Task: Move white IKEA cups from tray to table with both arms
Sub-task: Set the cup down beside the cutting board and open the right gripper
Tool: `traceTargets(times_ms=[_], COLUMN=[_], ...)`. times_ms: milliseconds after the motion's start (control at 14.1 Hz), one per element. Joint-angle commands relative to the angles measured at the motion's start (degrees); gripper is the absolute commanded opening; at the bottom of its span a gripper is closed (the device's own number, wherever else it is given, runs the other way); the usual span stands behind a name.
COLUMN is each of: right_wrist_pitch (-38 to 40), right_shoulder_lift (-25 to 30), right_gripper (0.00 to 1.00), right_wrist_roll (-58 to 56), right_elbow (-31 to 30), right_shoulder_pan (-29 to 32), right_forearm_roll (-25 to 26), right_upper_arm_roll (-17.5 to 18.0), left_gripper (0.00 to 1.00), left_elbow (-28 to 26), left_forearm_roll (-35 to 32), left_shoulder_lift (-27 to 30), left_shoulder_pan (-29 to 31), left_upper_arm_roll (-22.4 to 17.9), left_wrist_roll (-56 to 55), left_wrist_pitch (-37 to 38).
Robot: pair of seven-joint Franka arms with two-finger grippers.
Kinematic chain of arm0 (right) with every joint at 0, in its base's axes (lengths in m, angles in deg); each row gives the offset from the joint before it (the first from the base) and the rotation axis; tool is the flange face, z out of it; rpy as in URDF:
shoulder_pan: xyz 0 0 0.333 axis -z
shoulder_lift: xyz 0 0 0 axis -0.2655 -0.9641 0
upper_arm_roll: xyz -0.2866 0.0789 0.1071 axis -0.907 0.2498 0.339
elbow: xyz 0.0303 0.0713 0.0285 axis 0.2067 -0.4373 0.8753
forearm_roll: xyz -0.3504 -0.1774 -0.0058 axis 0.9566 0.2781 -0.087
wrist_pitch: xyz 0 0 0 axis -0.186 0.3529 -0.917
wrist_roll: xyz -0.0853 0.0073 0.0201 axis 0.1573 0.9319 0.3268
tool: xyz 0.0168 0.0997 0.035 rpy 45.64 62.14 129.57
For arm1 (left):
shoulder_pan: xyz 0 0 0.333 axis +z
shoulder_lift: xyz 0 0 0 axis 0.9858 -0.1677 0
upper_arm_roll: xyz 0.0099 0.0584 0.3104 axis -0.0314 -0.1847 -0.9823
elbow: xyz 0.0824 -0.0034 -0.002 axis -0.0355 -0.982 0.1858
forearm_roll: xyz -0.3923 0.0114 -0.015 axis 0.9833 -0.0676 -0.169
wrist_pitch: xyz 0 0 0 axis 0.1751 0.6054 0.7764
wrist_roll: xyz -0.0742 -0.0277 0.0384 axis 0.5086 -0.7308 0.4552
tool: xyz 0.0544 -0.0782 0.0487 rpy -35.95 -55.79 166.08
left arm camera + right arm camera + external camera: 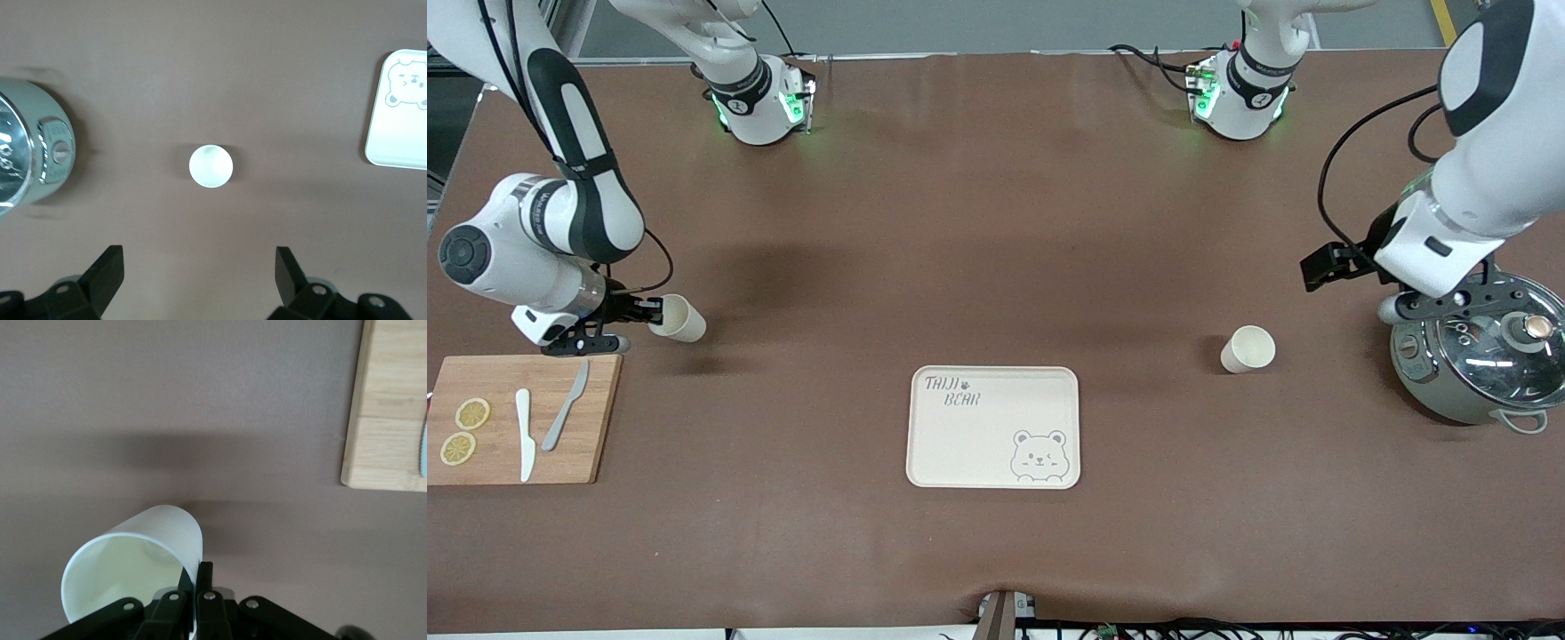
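Right wrist view — right gripper [197,603] jaws pinching cup [137,567] rim.

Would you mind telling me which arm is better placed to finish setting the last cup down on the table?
The right. The right gripper is shut on a white cup near the cutting board. The left gripper is open and empty, its cup already standing on the table.
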Motion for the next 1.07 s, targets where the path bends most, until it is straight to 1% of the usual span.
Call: traceTargets(times_ms=[0,142,355,426,497,640,711,782,924,995], right_wrist_pitch=[-0.96,-1.22,-2.01,-2.01,-2.01,-1.75,-1.40,-1.22,-0.35,0.61], right_shoulder_lift=[0.85,0.15,-1.17,-1.26,-1.26,-1.26,-1.35,-1.35,-1.18,-1.09], right_gripper=[0.00,0.00,0.00,0.06,0.27,0.46,0.73,0.80,0.80,0.83], right_wrist_roll=[-1.14,-1.84,-1.84,-1.84,-1.76,-1.67,-1.67,-1.58,-1.58,-1.49], right_elbow=[-1.60,-1.60,-1.60,-1.60,-1.51,-1.51,-1.43,-1.34,-0.81,-0.37], right_shoulder_pan=[1.98,2.77,2.77,2.77,2.77,2.77,2.77,2.68,2.77,2.77], right_forearm_roll=[0.99,0.99,0.99,0.99,0.99,0.99,0.99,0.99,0.99,0.91], right_upper_arm_roll=[0.95,0.95,0.95,1.04,1.04,1.04,1.04,1.12,1.13,1.13], left_gripper=[1.00,1.00,1.00,1.00,1.00,1.00,1.00,1.00,1.00,1.00], left_elbow=[2.21,4.32,4.94,4.86,4.86,4.86,4.77,4.77,4.77,4.77], left_forearm_roll=[-0.37,-0.37,-0.37,-0.37,-0.37,-0.37,-0.37,-0.37,-0.37,-0.37], left_shoulder_lift=[1.10,1.01,1.28,1.36,1.54,1.89,2.41,2.59,3.38,3.82], left_shoulder_pan=[0.60,0.60,0.78,0.69,0.69,0.69,0.69,0.69,1.04,1.48], left_upper_arm_roll=[0.23,0.14,0.05,0.14,0.14,0.14,0.14,0.14,0.05,0.14], left_wrist_roll=[1.94,1.94,1.94,2.02,1.94,2.03,2.20,2.20,2.38,2.81], left_wrist_pitch=[2.06,4.09,4.53,4.53,4.53,4.71,5.32,5.85,6.03,6.11])
